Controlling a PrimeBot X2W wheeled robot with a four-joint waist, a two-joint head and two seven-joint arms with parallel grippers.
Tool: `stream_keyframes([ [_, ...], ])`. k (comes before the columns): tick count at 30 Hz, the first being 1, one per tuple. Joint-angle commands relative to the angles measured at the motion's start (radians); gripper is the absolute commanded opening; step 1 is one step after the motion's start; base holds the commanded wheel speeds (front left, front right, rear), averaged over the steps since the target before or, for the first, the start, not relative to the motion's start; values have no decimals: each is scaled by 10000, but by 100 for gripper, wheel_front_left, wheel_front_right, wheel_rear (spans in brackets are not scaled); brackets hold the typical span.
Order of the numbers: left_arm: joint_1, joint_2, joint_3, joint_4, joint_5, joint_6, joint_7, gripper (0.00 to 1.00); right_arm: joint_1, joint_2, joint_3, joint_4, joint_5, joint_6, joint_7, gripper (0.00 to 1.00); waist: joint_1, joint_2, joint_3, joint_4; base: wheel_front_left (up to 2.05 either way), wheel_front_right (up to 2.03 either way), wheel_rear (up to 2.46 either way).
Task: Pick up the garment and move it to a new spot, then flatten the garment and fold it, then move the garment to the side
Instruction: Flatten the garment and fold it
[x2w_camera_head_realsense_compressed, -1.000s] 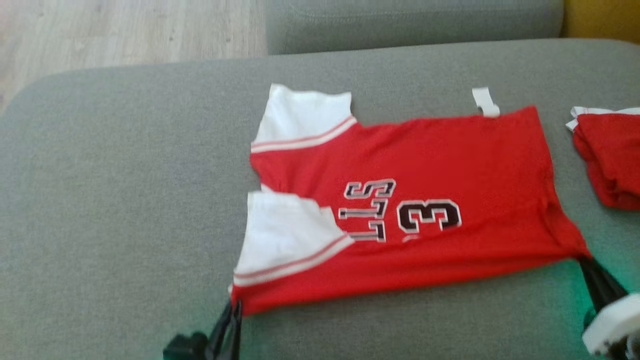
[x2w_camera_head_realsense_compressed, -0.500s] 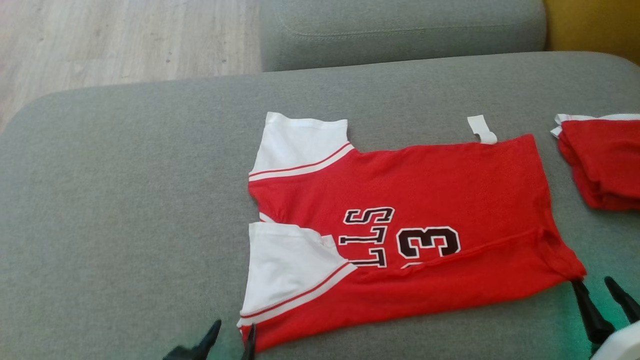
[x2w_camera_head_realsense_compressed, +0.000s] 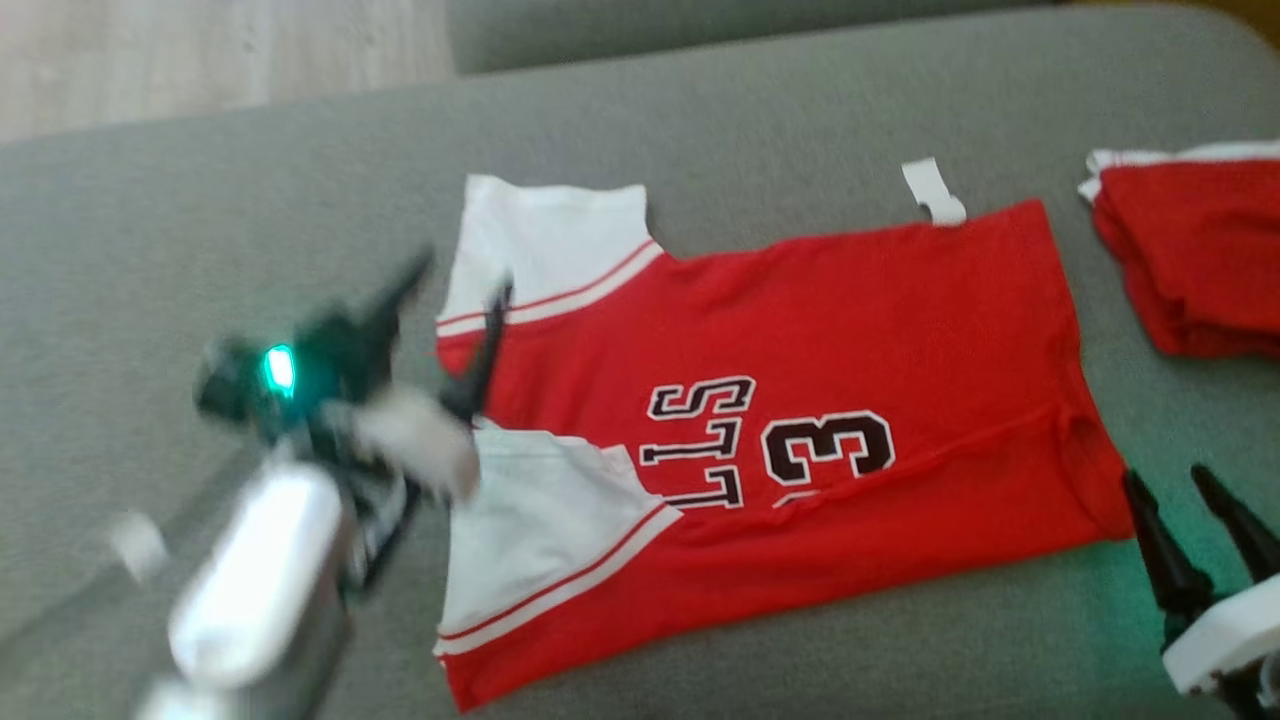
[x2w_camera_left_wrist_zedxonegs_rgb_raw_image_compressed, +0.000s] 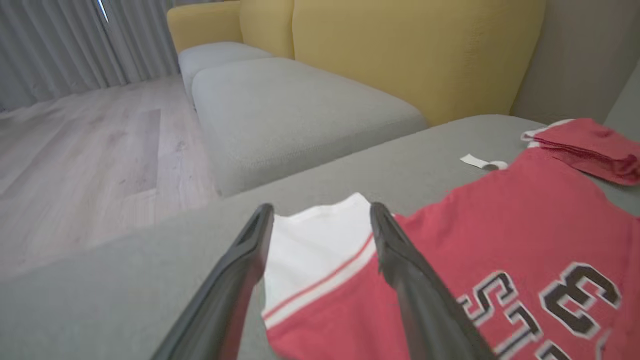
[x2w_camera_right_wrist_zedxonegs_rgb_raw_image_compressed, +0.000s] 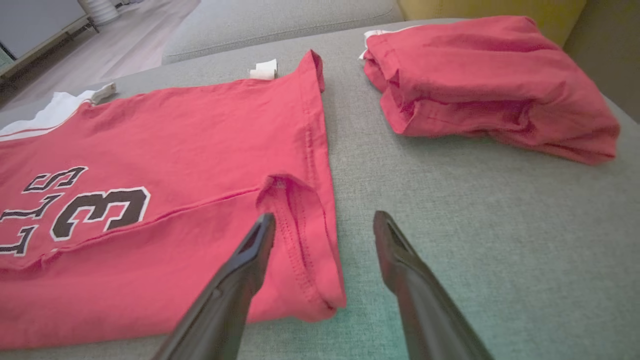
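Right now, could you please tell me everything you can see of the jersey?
The jersey is red knit cloth with white, red-striped sleeves, black white-edged lettering and a 3, and a white tag at its far edge. It lies flat on the grey cushion, near edge folded over the front, sleeves to the left. The left gripper and right gripper, both open, hover at its ends, holding nothing.

One spread jersey (x2w_camera_head_realsense_compressed: 820, 320), one folded red garment (x2w_camera_head_realsense_compressed: 1190, 260), one left pincer (x2w_camera_head_realsense_compressed: 465, 272), one right pincer (x2w_camera_head_realsense_compressed: 1165, 473).
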Motion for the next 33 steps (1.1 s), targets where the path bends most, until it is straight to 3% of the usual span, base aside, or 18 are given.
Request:
stream_keyframes([
  [1, -821, 300, 533, -72, 17, -83, 129, 100, -302, -373, -38, -429, -112, 65, 12, 100, -2, 0, 575, -357, 0, 0, 0],
  [8, -3438, 544, 591, 2085, -525, -708, 1197, 100, -965, -247, 18, -1225, -326, 65, 202, 100, -2, 0, 1616, -1095, 0, 0, 0],
  [13, -4667, 1057, 223, 3460, -562, -873, 2071, 100, -1344, -143, 157, -1287, -313, 65, 135, 100, -2, 0, 2120, -1574, 0, 0, 0],
  [25, -5467, 1819, 473, 5238, -1075, -845, 3272, 100, -1588, 30, 402, -659, -124, 65, -264, 100, -2, 0, 2527, -2156, 0, 0, 0],
  [33, -5455, 1983, 717, 5654, -1468, -718, 3637, 100, -1781, 21, 579, -431, -74, 65, -416, 100, -2, 0, 2566, -2297, 0, 0, 0],
])
